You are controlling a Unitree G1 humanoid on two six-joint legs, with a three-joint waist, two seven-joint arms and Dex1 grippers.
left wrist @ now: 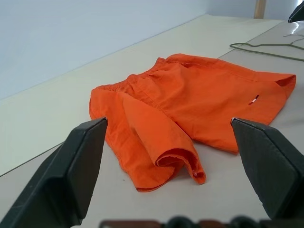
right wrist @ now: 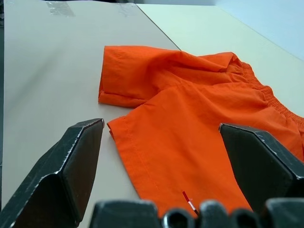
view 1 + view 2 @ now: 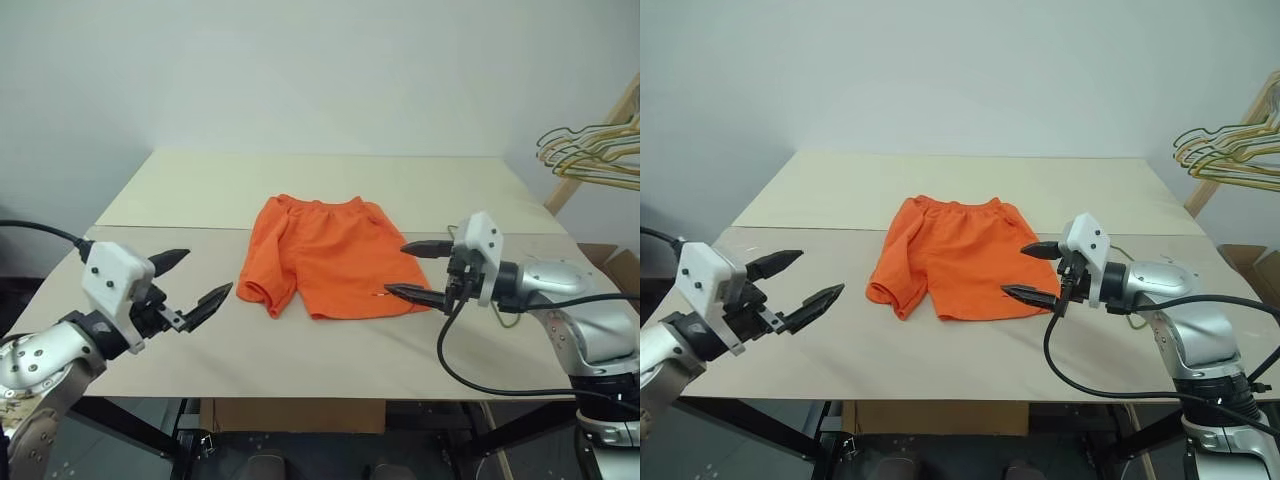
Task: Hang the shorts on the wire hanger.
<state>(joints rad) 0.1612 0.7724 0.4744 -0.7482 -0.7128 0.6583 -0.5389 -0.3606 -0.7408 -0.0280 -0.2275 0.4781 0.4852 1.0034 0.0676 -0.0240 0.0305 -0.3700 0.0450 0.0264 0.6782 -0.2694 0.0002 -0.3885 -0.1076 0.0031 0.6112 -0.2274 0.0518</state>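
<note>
The orange shorts lie flat on the middle of the table, waistband toward the far side, with the left leg's hem folded over. The green wire hanger lies on the table just right of the shorts; in the head views my right arm hides most of it. My left gripper hovers open to the left of the shorts, pointing at them. Open as well, my right gripper hangs well above the hem of the right leg. Neither holds anything. The right wrist view shows the small white mark near that hem.
A bunch of gold, yellow and green wire hangers hangs on a wooden rack at the far right. A cardboard box sits beyond the table's right edge. The table top is two boards with a seam running across.
</note>
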